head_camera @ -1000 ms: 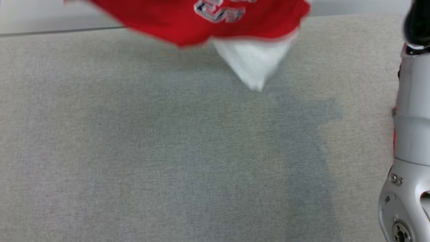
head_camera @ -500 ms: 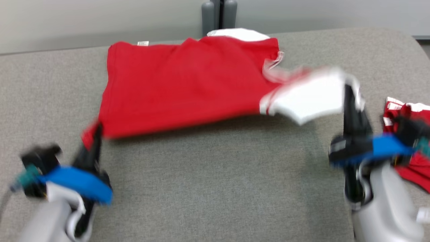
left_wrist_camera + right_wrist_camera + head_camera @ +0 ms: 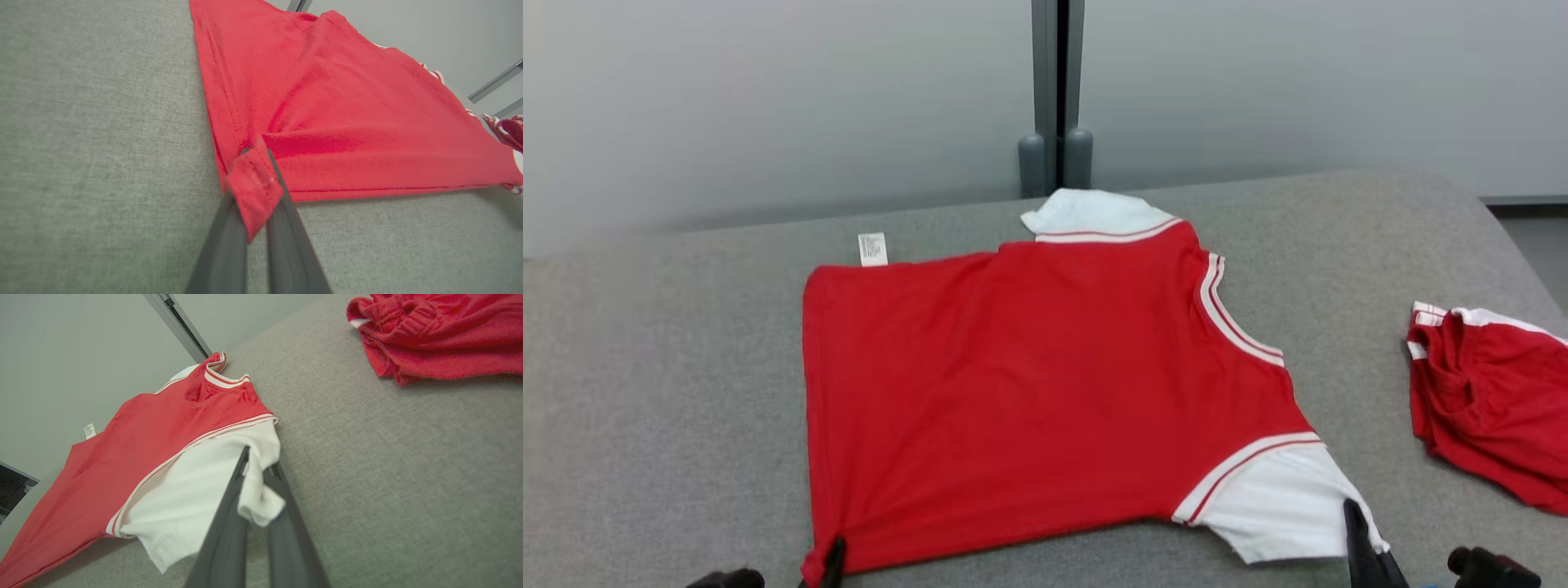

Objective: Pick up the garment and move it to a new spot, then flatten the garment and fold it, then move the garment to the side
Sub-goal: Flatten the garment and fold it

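Note:
The garment (image 3: pixel 1029 384), a red shirt with white sleeves and striped trim, lies spread flat on the grey padded table (image 3: pixel 645 392). At the bottom left of the head view my left gripper (image 3: pixel 833 562) is shut on the shirt's near red hem corner. The left wrist view shows that corner (image 3: pixel 254 188) pinched between the dark fingers (image 3: pixel 220 245). My right gripper (image 3: pixel 1354 527) is shut on the near white sleeve (image 3: pixel 1278 506). In the right wrist view the sleeve edge (image 3: pixel 261 498) is bunched between the fingers (image 3: pixel 229 535).
A second crumpled red garment (image 3: pixel 1486 400) lies near the table's right edge, apart from the shirt, and shows as a red heap (image 3: pixel 441 330) in the right wrist view. A grey wall with a dark post (image 3: pixel 1058 90) stands behind the table. A white tag (image 3: pixel 872 248) sticks out at the shirt's far hem.
The head camera has tilted. The shirt, hanging in the air a second ago, now lies spread flat on the table. Both grippers have come down and back toward me, still gripping it.

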### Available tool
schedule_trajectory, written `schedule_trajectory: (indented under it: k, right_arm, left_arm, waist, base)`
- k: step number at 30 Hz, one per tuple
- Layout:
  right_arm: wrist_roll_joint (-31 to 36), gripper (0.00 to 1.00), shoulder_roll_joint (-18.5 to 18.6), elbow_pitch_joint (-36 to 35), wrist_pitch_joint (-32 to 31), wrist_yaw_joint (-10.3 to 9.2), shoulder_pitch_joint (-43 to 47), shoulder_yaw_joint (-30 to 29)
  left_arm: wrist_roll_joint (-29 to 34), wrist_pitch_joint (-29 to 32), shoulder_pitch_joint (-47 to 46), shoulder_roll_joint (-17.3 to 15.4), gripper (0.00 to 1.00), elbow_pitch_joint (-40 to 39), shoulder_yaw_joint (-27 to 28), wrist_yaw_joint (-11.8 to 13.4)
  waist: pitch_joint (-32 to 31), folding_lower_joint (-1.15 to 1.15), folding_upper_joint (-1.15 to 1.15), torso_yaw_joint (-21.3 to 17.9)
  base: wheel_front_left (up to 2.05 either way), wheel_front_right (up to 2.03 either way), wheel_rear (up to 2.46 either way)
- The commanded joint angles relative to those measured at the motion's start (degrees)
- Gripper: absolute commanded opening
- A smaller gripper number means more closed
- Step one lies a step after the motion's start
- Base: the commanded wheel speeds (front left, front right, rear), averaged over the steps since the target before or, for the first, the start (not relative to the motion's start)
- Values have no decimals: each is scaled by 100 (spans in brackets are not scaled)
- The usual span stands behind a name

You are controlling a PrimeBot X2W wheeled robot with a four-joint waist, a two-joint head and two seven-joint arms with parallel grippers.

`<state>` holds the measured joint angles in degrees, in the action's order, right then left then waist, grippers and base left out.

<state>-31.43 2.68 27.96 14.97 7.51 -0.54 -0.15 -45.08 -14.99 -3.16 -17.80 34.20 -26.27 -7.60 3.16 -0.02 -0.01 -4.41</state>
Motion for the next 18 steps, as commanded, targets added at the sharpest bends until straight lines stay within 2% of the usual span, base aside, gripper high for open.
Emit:
schedule_trajectory:
  k: [1,11,18]
  right_arm:
    - [-26,0,47,-14,27,-3,193,-3]
    - [-129,0,46,-265,28,-3,860,-30]
    - [-245,0,41,-628,26,-2,364,-58]
  left_arm:
    - [76,-24,159,17,0,19,65,19]
    - [354,-24,866,241,0,-431,428,18]
    - [496,-25,469,195,0,-915,286,18]
  waist:
    - [-186,2,1,-91]
    - [-408,2,1,48]
    - [-240,2,1,169]
  base:
    - [0,0,0]
    - [0,0,0]
    - [0,0,0]
